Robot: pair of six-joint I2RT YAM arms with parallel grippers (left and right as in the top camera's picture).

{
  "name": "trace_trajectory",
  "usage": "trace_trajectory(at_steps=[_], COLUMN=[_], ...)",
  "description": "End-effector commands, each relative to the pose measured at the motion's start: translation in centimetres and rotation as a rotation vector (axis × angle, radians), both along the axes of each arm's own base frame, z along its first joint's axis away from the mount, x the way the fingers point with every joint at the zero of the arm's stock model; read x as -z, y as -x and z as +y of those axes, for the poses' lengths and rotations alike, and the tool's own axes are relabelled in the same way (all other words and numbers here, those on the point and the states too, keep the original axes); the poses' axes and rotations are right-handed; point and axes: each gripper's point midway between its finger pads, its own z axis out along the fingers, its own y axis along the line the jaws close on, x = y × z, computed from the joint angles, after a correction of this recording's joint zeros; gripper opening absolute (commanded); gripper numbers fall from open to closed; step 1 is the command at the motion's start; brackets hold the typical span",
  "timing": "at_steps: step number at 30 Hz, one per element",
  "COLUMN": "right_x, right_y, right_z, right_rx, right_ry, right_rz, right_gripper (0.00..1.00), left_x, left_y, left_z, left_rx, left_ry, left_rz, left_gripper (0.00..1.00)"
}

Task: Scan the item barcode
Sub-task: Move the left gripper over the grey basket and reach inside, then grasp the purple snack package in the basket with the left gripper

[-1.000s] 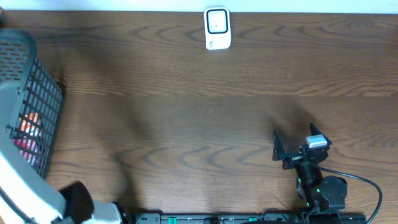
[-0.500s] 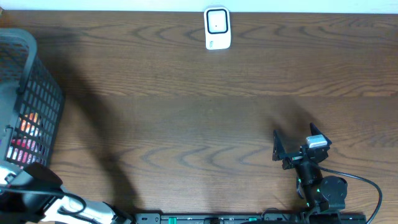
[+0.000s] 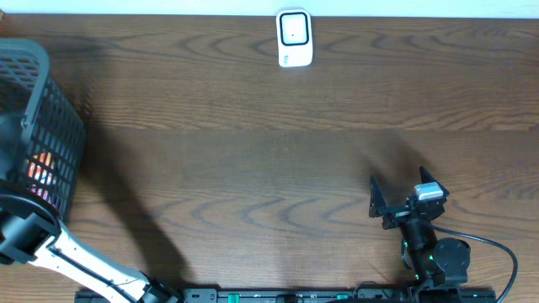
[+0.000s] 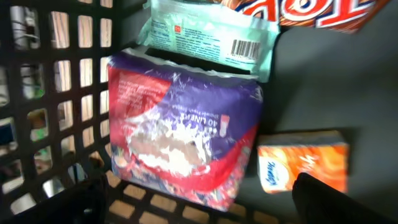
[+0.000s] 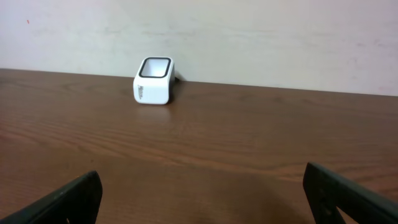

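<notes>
Wood table, dark grain. Black mesh basket at the left edge. White scanner at the far edge, well apart from the basket.

Left gripper hangs inside the basket, fingers spread wide at the bottom corners of the wrist view with nothing pinched between them. Directly below it lies a purple pack in crinkled wrap, leaning on the mesh wall. A green packet lies behind it, touching, with its barcode face up. An orange box sits just beside the pack on the basket floor. The edge of a red bag shows at the top, mostly out of frame.

Right gripper sits near the front right of the table, jaws released and empty. Its camera looks across bare wood at the scanner, whose window is tilted up.

Progress: early. No item is lifted and none is out of the basket. The scanner is untouched, with nothing near its window.

Left to do: close on one item, probably the purple pack since the fingers straddle it, though which is meant cannot be told. Then lift it clear of the mesh, carry it across to the scanner and turn the barcode toward the window. No barcode shows on the purple pack; it may be underneath.

Risk, as judged: the slick wrap may slip in the grip, and the neighbouring packet may drag up with the pack.
</notes>
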Motion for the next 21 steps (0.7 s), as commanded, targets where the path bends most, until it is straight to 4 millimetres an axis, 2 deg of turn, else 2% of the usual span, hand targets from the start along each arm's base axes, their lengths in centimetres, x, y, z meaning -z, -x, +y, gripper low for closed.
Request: trace_trajectory(at_steps=[1, 12, 21], right_x=[0.1, 0.0, 0.1], right_y=[0.0, 0.0, 0.0], right_z=[0.0, 0.0, 0.0], right_rx=[0.0, 0.0, 0.0], right_ry=[-0.007, -0.007, -0.007], right_rz=[0.002, 0.001, 0.002], right_gripper=[0.99, 0.99, 0.99], left_x=[1.0, 5.7, 11.2], left_y=[1.2, 2.5, 3.0], left_z=[-0.9, -2.8, -5.7], left_rx=[0.067, 0.089, 0.149], left_ry=[0.073, 0.218, 0.345], left_rz=[0.096, 0.185, 0.196], left_gripper=[0.94, 0.93, 0.93])
